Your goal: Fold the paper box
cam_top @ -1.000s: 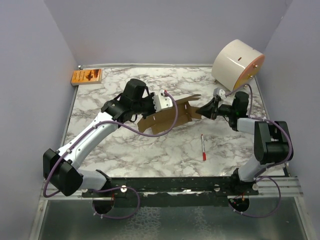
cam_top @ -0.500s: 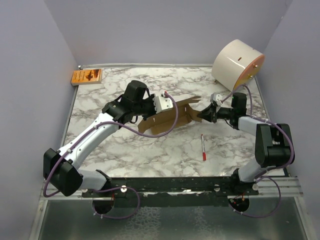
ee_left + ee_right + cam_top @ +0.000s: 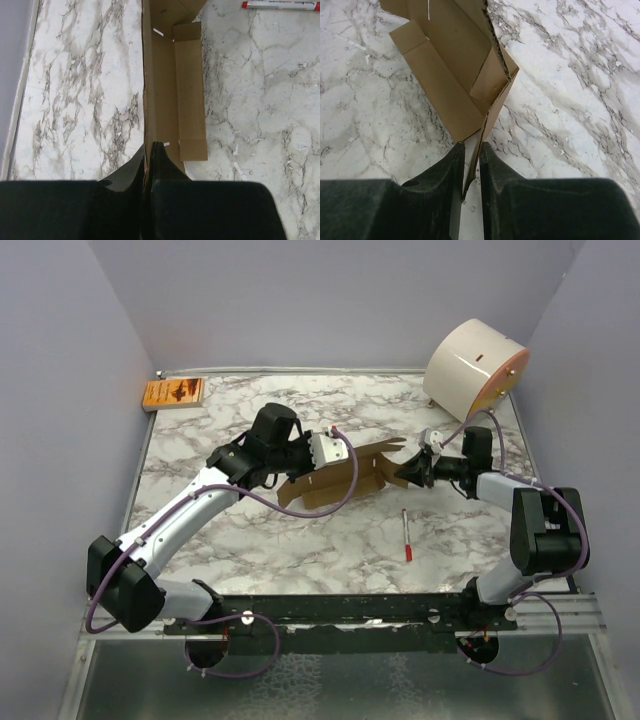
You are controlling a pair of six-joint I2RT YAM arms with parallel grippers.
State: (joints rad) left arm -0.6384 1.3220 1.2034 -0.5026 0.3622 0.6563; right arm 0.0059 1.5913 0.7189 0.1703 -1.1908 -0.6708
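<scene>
A plain brown cardboard paper box (image 3: 335,480), only partly folded, sits in the middle of the white marble tabletop (image 3: 250,540), between the two arms. In the top view its long axis runs across the frame, from a lower-left end to a right end that sits a little higher. One long panel is raised while the rest lies low.

The left gripper (image 3: 338,454) meets the box from the upper left. In the left wrist view its fingers (image 3: 162,165) are clenched on the near end of the upright panel (image 3: 172,90). The sheet's length runs straight up the frame from there, and a narrow flap lies flat on the tabletop to the right of the raised edge.

The right gripper (image 3: 405,472) is at the box's right end. In the right wrist view the box (image 3: 450,65) spreads from the bottom centre toward the upper left. A pointed corner flap dips into the slot between the fingers (image 3: 492,170). These stand slightly parted, with a sliver of tabletop showing beside the flap, so the flap is not clamped.

A red-and-white pen (image 3: 407,535) lies below the box's right end. A big white cylinder (image 3: 475,370) lies at the upper right, and a small orange printed packet (image 3: 174,392) at the upper left.
</scene>
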